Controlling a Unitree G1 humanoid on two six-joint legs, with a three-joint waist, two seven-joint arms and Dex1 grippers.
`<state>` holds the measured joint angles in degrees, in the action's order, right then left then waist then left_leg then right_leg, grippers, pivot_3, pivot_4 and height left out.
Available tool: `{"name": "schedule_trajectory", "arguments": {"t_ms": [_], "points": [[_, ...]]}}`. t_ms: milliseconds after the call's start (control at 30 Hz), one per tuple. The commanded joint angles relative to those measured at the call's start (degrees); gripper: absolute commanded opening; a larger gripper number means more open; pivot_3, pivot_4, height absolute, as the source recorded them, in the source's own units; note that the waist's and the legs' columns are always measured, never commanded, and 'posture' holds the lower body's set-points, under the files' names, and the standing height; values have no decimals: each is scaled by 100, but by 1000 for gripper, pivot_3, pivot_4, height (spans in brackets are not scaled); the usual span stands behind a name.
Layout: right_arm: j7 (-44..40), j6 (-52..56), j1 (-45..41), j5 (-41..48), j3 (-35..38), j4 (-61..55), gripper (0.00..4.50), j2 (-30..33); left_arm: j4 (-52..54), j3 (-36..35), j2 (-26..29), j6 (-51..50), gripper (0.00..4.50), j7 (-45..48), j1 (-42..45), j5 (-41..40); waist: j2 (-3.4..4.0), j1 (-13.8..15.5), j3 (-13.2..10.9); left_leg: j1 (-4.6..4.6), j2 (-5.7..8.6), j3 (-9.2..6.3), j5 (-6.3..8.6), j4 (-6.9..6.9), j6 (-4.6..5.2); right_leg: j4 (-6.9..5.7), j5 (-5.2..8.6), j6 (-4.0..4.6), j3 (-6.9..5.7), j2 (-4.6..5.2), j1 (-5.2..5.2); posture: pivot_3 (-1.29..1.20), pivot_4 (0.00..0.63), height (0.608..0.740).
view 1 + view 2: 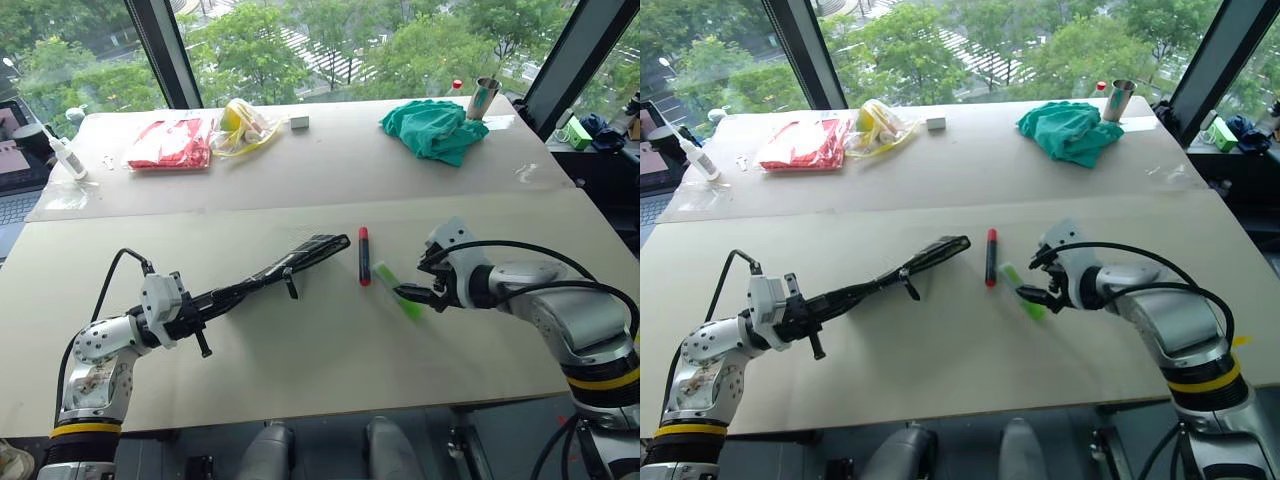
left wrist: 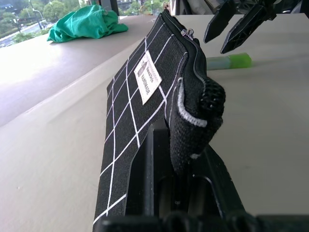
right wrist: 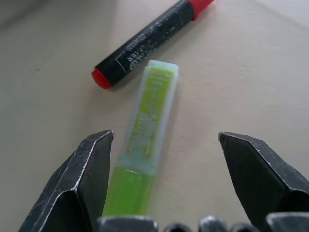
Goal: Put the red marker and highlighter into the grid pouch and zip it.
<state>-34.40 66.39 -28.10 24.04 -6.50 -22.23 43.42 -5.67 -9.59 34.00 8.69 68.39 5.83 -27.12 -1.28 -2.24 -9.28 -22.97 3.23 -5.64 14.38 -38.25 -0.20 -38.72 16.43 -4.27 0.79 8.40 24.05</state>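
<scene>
Both arms are shiny silver with yellow and black bands, looping black cables, and black two-fingered tools (image 1: 418, 295) at the ends.

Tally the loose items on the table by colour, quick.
Red: 2, red marker, red packet
Green: 2, highlighter, green cloth
Black: 1, grid pouch
Yellow: 1, yellow bag
Silver: 1, metal cup
Total: 7, plus a few small things
</scene>
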Motion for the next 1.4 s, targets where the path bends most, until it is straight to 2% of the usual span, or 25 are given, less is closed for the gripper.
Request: {"name": "schedule_trajectory", "arguments": {"t_ms": [33, 133, 267, 367, 467, 600, 633, 700, 833, 933, 1033, 1167, 1400], "points": [[118, 193, 102, 67, 133, -321, 3871, -52, 162, -118, 101, -27, 0, 46, -62, -111, 0, 5, 0, 1, 0, 0, 0, 0, 0, 1, 0, 0, 0, 0, -1, 0, 150, 740], [203, 314, 171, 112, 69, -444, 3871, -218, 165, -126, 100, -32, 0, 50, -79, -106, 0, 13, 0, 1, 1, -1, 0, -3, 0, 2, 0, 0, -1, 0, -4, 0, 150, 740], [311, 33, 461, -285, -561, -491, 3871, -122, 164, -131, 100, -7, 0, 45, -85, -81, 0, 12, 0, 2, 1, -1, 1, -3, 1, -2, 0, 0, -1, 0, -3, 0, 150, 740], [380, -185, 563, -519, -728, -229, 3871, -99, 171, -134, 99, 12, 0, 47, -99, -75, -3, 10, 2, 5, 2, 0, 1, -6, 1, -1, 0, 0, 0, 0, -8, 0, 150, 740], [377, -482, 618, -694, -699, 63, 3197, -22, 186, -138, 108, 26, 0, 50, -111, -66, -9, 12, 6, 16, 1, -1, 1, -8, 1, 1, 0, 0, -1, 0, -23, 0, 150, 740], [157, -752, 514, -743, -603, 337, 1924, 127, 216, -150, 127, 33, 0, 47, -124, -64, -8, 67, 6, 68, 0, -8, 8, -5, 13, 28, 0, 0, -9, -2, -93, 0, 150, 740], [111, -817, 452, -747, -582, 408, 1309, 153, 226, -143, 122, 39, 0, 38, -129, -57, -9, 96, 6, 76, 0, -8, 13, -5, 20, 44, 0, 0, -9, -2, -106, 0, 150, 740], [65, -891, 356, -763, -555, 529, 1020, 174, 250, -127, 105, 48, 0, 17, -137, -47, -9, 125, 6, 75, 0, -7, 13, -6, 21, 58, 0, 0, -9, -4, -111, 0, 150, 740], [-21, -1187, 168, -993, -577, 793, 1023, 379, 279, -88, 74, 63, 0, 0, -143, -27, -9, 147, 6, 72, 1, -8, 13, -6, 21, 59, 0, 0, -9, -4, -110, 0, 150, 740], [-121, -1421, -224, -940, -130, 1205, 1023, 433, 278, -74, 65, 65, 0, -3, -131, -19, -9, 150, 5, 66, 3, -7, 13, -6, 21, 60, 0, -1, -7, -3, -105, 0, 150, 740], [-766, -1777, -645, -573, 292, 1143, 1023, 611, 235, -64, 58, 68, 0, 3, -89, -15, 5, 135, -3, 57, 2, -1, 13, -5, 21, 59, -1, 0, -3, -3, -92, 0, 150, 740], [-1770, -2264, -840, -506, -225, 324, 1023, 914, 169, -25, 32, 80, 0, 13, -14, 5, 5, 99, -3, 59, -7, -3, 15, 7, 25, 62, 0, 0, -6, -8, -87, 0, 150, 740], [-2132, -2771, -1414, -1341, -1395, -148, 1023, 745, 137, 34, 0, 83, 0, 23, 56, 15, 3, 81, -3, 59, -4, -2, 16, 9, 25, 65, 0, -1, -5, -7, -89, 0, 150, 740]]}}
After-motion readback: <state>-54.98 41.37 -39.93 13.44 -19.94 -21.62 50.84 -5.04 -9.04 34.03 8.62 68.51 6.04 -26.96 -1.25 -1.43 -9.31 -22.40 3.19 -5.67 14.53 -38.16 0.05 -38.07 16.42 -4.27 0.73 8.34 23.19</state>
